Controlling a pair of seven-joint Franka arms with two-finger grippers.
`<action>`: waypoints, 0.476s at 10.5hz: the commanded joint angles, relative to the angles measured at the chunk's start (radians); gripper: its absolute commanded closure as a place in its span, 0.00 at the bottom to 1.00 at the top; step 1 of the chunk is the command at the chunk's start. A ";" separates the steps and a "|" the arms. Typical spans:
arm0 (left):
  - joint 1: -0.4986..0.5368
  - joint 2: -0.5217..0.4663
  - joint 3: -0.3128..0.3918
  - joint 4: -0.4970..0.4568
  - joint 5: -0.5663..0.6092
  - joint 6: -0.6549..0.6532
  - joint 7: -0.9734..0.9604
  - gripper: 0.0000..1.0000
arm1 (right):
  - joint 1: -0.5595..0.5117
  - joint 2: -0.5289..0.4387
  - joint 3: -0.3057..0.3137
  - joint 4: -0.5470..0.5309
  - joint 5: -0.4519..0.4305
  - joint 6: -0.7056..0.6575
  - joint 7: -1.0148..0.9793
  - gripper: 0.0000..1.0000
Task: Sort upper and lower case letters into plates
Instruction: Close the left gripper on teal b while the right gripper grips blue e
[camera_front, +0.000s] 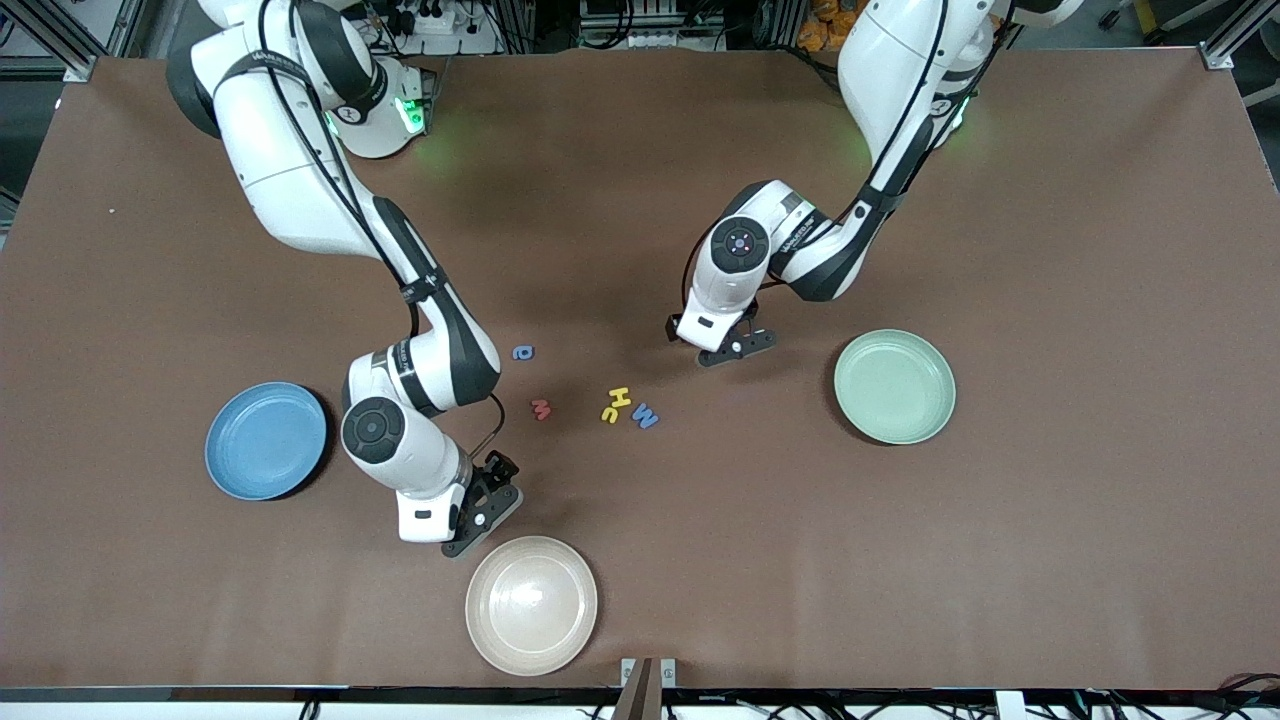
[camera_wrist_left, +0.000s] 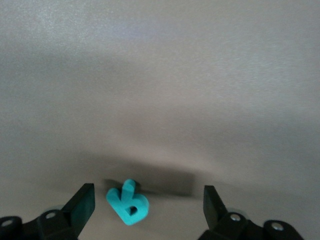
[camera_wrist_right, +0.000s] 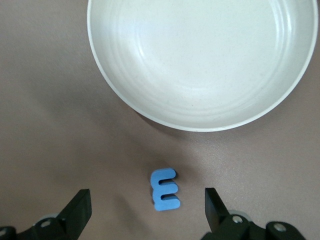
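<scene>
In the front view both grippers hide what lies beneath them: the small teal foam letter (camera_wrist_left: 127, 202) and the small blue foam letter m (camera_wrist_right: 164, 189) show only in the wrist views. The round cream-beige plate (camera_wrist_right: 200, 65) is cut off by the right wrist view's edge. The tiny red letter (camera_front: 541, 408) on the brown counter (camera_front: 1050, 520) is too small to read.

Even overhead light, soft shadows under both arms, left wrist view hazy, green glow near bases.
</scene>
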 joint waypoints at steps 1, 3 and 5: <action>0.007 -0.011 0.006 -0.062 0.033 0.055 -0.030 0.17 | -0.020 0.043 0.005 0.039 0.027 0.021 -0.046 0.00; 0.001 -0.011 0.007 -0.062 0.033 0.059 -0.052 0.33 | -0.022 0.053 0.004 0.033 0.061 0.021 -0.046 0.00; 0.000 -0.011 0.007 -0.062 0.033 0.059 -0.061 0.52 | -0.031 0.066 0.005 0.033 0.061 0.032 -0.051 0.00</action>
